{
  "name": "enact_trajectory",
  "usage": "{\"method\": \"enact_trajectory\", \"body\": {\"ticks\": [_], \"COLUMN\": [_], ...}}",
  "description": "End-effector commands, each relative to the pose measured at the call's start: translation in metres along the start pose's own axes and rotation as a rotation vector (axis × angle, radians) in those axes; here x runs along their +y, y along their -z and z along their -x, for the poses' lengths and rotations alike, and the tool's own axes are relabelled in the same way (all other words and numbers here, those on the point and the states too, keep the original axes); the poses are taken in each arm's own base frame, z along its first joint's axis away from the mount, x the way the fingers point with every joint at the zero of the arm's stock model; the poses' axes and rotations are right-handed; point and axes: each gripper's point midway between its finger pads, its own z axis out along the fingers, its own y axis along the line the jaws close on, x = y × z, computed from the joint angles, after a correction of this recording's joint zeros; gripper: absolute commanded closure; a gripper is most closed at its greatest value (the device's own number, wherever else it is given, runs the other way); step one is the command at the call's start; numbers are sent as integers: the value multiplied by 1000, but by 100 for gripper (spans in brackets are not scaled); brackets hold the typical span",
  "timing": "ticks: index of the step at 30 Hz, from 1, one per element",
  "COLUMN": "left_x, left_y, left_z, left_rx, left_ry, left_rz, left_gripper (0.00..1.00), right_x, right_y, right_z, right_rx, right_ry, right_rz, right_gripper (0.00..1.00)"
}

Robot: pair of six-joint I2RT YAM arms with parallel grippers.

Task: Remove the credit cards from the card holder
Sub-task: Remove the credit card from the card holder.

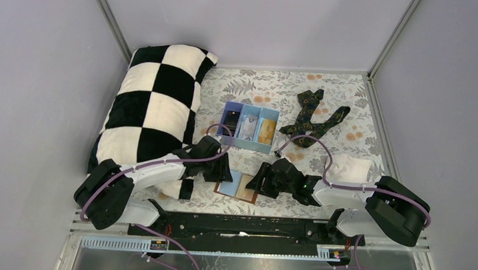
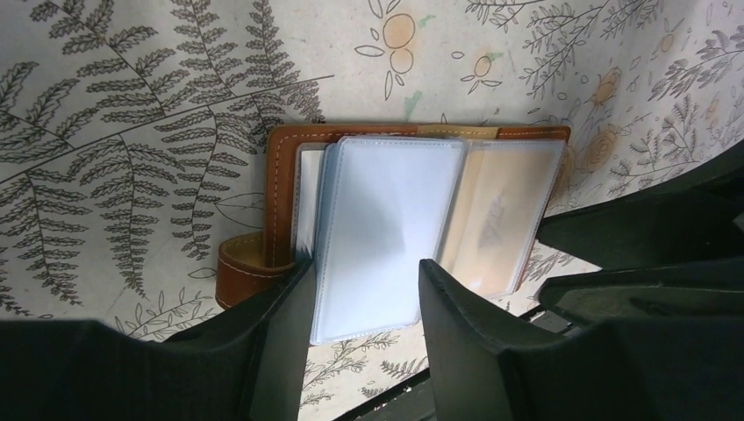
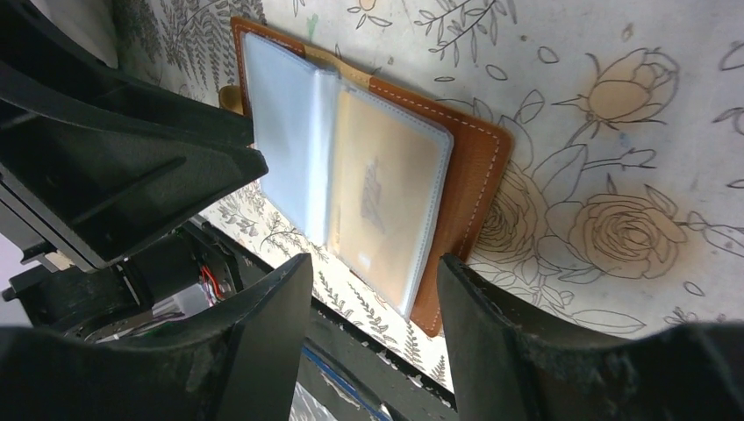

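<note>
The brown leather card holder [image 1: 237, 185] lies open on the floral cloth near the front edge, its clear pale blue sleeves [image 2: 386, 228] fanned up. A tan sleeve [image 3: 386, 189] with a faint mark lies on its right half; I cannot tell if a card is inside. My left gripper [image 1: 220, 170] is open and empty, its fingers [image 2: 285, 338] straddling the near edge of the sleeves. My right gripper [image 1: 260, 181] is open and empty just right of the holder [image 3: 465, 189]. A black card [image 1: 230, 119], a pale card [image 1: 247, 128] and a gold-orange card [image 1: 265, 130] lie in the tray.
The light blue three-compartment tray [image 1: 248, 146] stands just behind the holder. A dark patterned necktie [image 1: 313, 117] lies at the back right. A black-and-white checked pillow [image 1: 155, 107] fills the left side. A white cloth [image 1: 351, 167] sits by the right arm. The black base rail [image 1: 239, 223] runs along the front.
</note>
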Motion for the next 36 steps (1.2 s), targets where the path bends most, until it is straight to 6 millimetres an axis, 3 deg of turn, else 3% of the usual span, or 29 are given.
{"method": "enact_trajectory", "body": {"ticks": [1, 12, 21, 36], "left_x": [-5, -2, -4, -4], "left_y": [-5, -15, -13, -14], "left_z": [3, -8, -5, -5], "left_rx": [-13, 28, 16, 21], "left_ry": [0, 16, 10, 10], "left_rz": [-30, -55, -55, -54], "left_gripper": [49, 49, 49, 49], "right_x": [14, 24, -6, 11], "right_y": [-3, 7, 11, 11], "right_z": [-3, 5, 9, 10], "right_rx": [16, -28, -55, -50], "right_ry": [0, 6, -4, 5], "right_rz": [58, 100, -60, 10], "right_gripper": [39, 40, 36, 40]}}
